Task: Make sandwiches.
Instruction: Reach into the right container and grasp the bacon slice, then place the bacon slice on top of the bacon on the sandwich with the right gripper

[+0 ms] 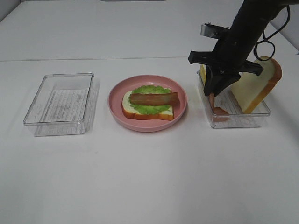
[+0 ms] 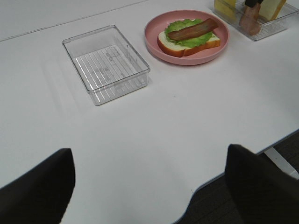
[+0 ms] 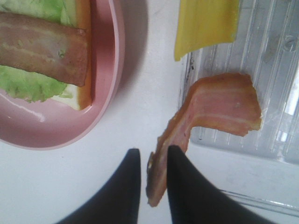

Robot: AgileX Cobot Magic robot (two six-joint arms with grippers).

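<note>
Pinching limp marbled bacon strip (image 3: 210, 109) | right gripper (image 3: 154, 156) | ribbed clear tray (image 3: 275, 56)

A white table (image 1: 149, 186) carries three things in a row, seen from the high camera. A clear plastic rectangular tray (image 1: 32, 116) sits at the left and a round pink plate (image 1: 114, 93) in the middle. A second clear plastic rectangular tray (image 1: 238, 120) sits at the right.

On the plate lies a white bread slice with orange-brown crust (image 1: 147, 113), with ruffled green lettuce (image 1: 149, 90) on it. A reddish-brown bacon strip (image 1: 154, 98) lies lengthwise on top.

In the right-hand tray a second crusted white bread slice (image 1: 259, 88) leans upright along the right side. A yellow-orange cheese square (image 3: 205, 23) stands in the far left corner. A second bacon strip (image 3: 219, 105) lies at the near left, its end rising over the tray's left wall, pinched in the right gripper (image 3: 154, 161).
</note>
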